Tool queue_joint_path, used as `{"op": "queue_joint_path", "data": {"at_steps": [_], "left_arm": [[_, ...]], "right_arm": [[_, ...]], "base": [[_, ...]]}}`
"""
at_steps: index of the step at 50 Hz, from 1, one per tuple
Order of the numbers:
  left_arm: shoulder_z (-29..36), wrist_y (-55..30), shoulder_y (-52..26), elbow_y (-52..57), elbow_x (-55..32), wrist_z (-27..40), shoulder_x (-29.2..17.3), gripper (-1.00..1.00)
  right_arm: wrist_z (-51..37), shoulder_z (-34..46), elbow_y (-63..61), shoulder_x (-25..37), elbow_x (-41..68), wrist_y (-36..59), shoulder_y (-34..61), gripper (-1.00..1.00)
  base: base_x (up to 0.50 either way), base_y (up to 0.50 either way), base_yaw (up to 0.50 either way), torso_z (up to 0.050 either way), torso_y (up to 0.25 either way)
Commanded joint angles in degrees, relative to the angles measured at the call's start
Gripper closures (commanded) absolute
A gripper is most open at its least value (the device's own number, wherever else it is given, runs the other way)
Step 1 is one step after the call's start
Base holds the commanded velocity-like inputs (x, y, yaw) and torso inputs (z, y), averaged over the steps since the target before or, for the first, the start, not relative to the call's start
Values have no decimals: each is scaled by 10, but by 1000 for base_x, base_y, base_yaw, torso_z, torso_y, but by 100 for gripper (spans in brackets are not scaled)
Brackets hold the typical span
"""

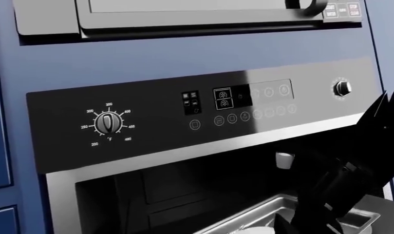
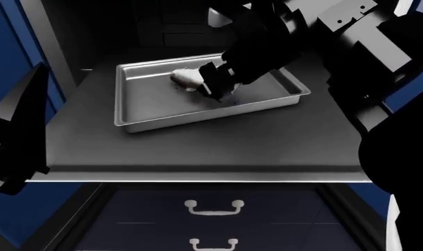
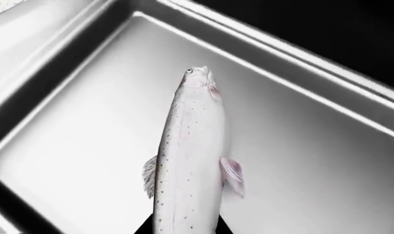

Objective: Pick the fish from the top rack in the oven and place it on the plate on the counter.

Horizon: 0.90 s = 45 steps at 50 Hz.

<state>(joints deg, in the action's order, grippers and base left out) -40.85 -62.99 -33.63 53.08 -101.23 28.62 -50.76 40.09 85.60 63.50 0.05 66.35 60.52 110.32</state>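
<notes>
Over the shiny rimmed steel baking tray on the dark-grey flat top rack, right tool clamps the slender silvery-grey fish by its tail end. Left tool sits beside the rack's front corner; its opening can't be told.

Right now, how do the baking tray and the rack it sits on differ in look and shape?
The baking tray is shiny steel; the rack beneath it is matte dark grey. The tray has raised walls and a rim; the rack is flat with a rounded front edge. The tray is the smaller and sits angled on the broader rack. The tray holds the fish; the rack carries only the tray. Both are rectangular and lie level.
</notes>
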Motion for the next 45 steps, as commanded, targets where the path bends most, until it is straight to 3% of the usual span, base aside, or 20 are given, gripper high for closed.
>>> {"op": "queue_joint_path", "data": {"at_steps": [1,27,45], "left_arm": [[13,8,-8,1,-6,11,-4,-100],[45,21,-32,2,-9,20,-11,-100],[30,15,-21,4,6,2,-4,-100]], "right_arm": [[35,4,10,0,-28,-26,38,100],[123,-4,21,0,-43,-64,87,100],[153,-1,36,0,-26,-109,124,100]], "base": [[0,0,0,0,0],[0,0,0,0,0],[0,0,0,0,0]]}}
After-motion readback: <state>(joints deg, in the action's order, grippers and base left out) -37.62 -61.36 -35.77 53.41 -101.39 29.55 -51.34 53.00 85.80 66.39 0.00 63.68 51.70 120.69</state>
